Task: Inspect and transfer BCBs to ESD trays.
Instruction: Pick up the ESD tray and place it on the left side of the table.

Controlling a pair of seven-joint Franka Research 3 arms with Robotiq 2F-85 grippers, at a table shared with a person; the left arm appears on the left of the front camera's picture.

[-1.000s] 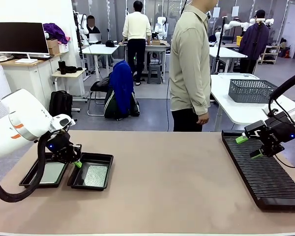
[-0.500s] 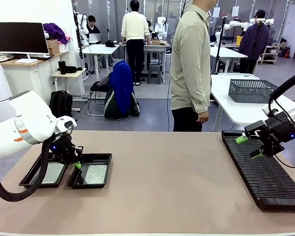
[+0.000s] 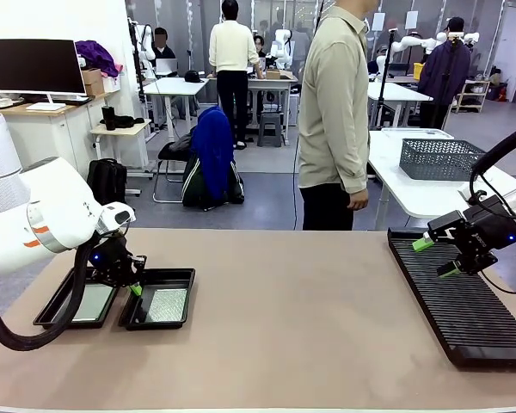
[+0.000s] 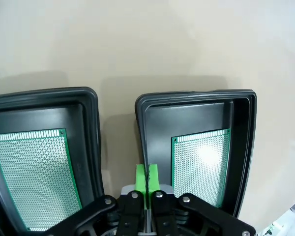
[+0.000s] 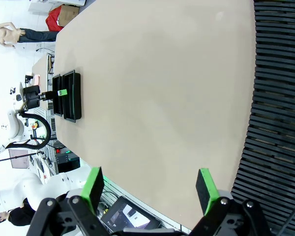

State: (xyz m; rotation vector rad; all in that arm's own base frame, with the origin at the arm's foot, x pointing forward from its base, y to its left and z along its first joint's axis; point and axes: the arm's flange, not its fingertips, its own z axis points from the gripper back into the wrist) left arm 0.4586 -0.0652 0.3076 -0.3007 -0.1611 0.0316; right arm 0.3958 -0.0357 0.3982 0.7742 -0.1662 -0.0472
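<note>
On the left part of the tan counter (image 3: 292,310) sit two black ESD trays side by side, close but with a thin strip of counter between them. Each one has a BCB lying flat on its floor: a thin board with a green edge and rows and rows of tiny dots. I call them the left tray (image 3: 77,303) with the left board (image 3: 89,302) and the right tray (image 3: 160,299) with the right board (image 3: 167,305). From my left wrist, I see those trays (image 4: 91,123) (image 4: 196,103) and boards (image 4: 34,177) (image 4: 201,164) up close. I cannot see any words or numbers on the boards or the trays. My left hand (image 3: 135,287) hangs just over the gap between the two trays, by the rim of the right tray. Its two green fingertips (image 4: 146,179) are closed on the left rim of the right tray, with the rim pinched between them. My right hand (image 3: 436,256) is far off on the other side, above the long black ribbed rack (image 3: 464,305). Its green fingertips (image 5: 94,186) are spread wide apart and hold nothing. A person in a light shirt (image 3: 331,112) stands at the far side of the counter. A grey wire basket (image 3: 439,159) sits on a white table behind the rack.
</note>
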